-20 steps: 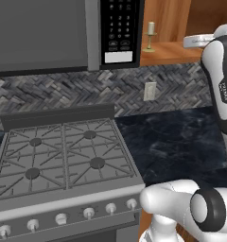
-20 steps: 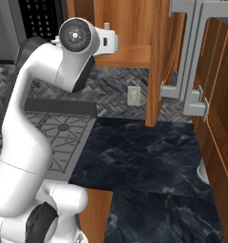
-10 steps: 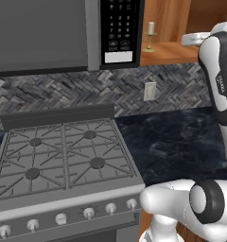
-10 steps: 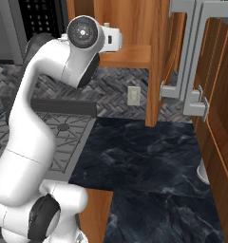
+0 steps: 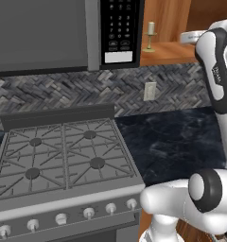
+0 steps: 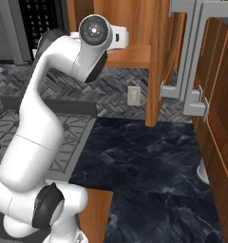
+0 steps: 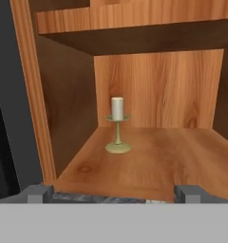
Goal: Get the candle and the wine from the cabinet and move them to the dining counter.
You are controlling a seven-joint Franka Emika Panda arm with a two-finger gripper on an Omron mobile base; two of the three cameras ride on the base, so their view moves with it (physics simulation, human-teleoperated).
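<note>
Candle (image 5: 151,36) first: in the left base view it stands upright on the bottom shelf of the open wooden cabinet (image 5: 168,51), high up at the top of the picture. It sits near the shelf's left side, just beside the black microwave (image 5: 119,31). Under the microwave is a gray stove (image 5: 63,158) with four burners and a row of knobs. To the right of the stove lies a black marbled tabletop (image 5: 177,142). A white wall plug (image 5: 149,90) sits on the zigzag tile wall behind it. The white robot arm (image 5: 218,75) reaches up on the right, toward the shelf.

In the right base view, the arm (image 6: 44,123) bends up from the lower left, and its top end is at the cabinet shelf (image 6: 130,56). The open cabinet door (image 6: 220,95) hangs on the right with silver bar handles (image 6: 192,57). The black tabletop (image 6: 149,161) spreads out below.

In the hand view, the candle (image 7: 118,125) stands upright on the shelf (image 7: 158,166), a cream stick on a brass holder with a round flat base. It is toward the left of the shelf, about midway between the front edge and the back wall. The gripper (image 7: 115,193) is spread wide open and holds nothing. Its two finger tips (image 7: 37,192) show at the bottom, at the shelf's front edge, well apart from the candle.
</note>
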